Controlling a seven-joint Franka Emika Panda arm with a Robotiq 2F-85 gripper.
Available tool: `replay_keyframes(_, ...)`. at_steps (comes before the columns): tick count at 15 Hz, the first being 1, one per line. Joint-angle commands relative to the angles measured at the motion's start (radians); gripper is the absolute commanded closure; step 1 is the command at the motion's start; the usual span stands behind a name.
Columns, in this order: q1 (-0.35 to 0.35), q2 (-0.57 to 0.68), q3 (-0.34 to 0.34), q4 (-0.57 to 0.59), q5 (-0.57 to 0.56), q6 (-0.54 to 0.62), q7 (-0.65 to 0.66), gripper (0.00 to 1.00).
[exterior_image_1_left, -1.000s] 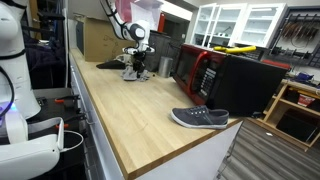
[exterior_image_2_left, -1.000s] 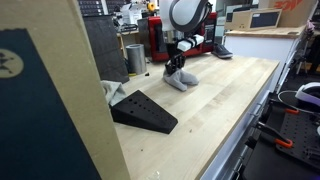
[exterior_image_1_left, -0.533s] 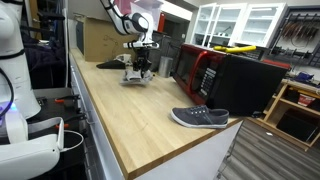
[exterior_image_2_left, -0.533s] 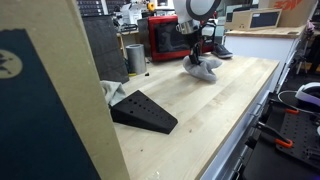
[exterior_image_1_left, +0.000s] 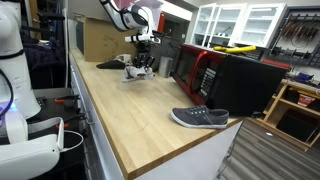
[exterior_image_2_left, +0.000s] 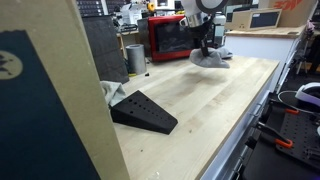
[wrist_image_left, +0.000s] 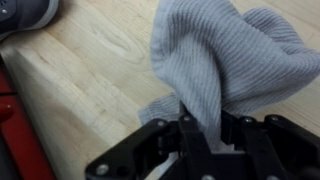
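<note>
Here's the gripper (wrist_image_left: 205, 135), and its jaws are pressed in tight, pinching a fold of the grey cloth (wrist_image_left: 225, 60). The black fingers (wrist_image_left: 160, 150) sit close on either side of that fold. The cloth bunches into soft, rounded lumps with a tail running down into the grip. Up this close it's a ribbed knit, with fine parallel ridges across a matte, fuzzy surface.

Pull back to both exterior views and the weave is gone. The cloth (exterior_image_1_left: 138, 71) is just a pale grey clump hanging under the gripper (exterior_image_1_left: 143, 62) at the far end of the table (exterior_image_1_left: 130, 115). From the opposite end, the gripper (exterior_image_2_left: 205, 43) holds the cloth (exterior_image_2_left: 208, 59) above the boards. Whether the lowest fold brushes the wood, I can't tell.

The table (wrist_image_left: 90, 70) is pale butcher-block with long grain lines, smooth and flat.

The wrist view catches only a corner of a grey shoe (wrist_image_left: 25, 12). An exterior view shows the whole low sneaker (exterior_image_1_left: 200, 118), white-soled, well apart from the cloth near the table's edge. Beside the cloth stands a glossy red-fronted microwave (exterior_image_1_left: 205, 72). Both exterior views show a black wedge (exterior_image_2_left: 143, 110), hard-edged, and a metal cup (exterior_image_2_left: 135, 58).
</note>
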Motion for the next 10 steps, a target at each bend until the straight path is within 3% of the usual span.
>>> replay_keyframes(1,-0.007,-0.052,0.010,-0.033,-0.053,-0.020,-0.032,0.52)
replay_keyframes(4,-0.004,-0.072,0.017,-0.034,-0.051,-0.014,-0.028,0.30)
replay_keyframes(8,-0.005,-0.100,0.030,-0.017,0.034,-0.027,-0.013,0.02)
replay_keyframes(10,-0.015,-0.111,0.024,-0.001,0.142,-0.047,0.001,0.00)
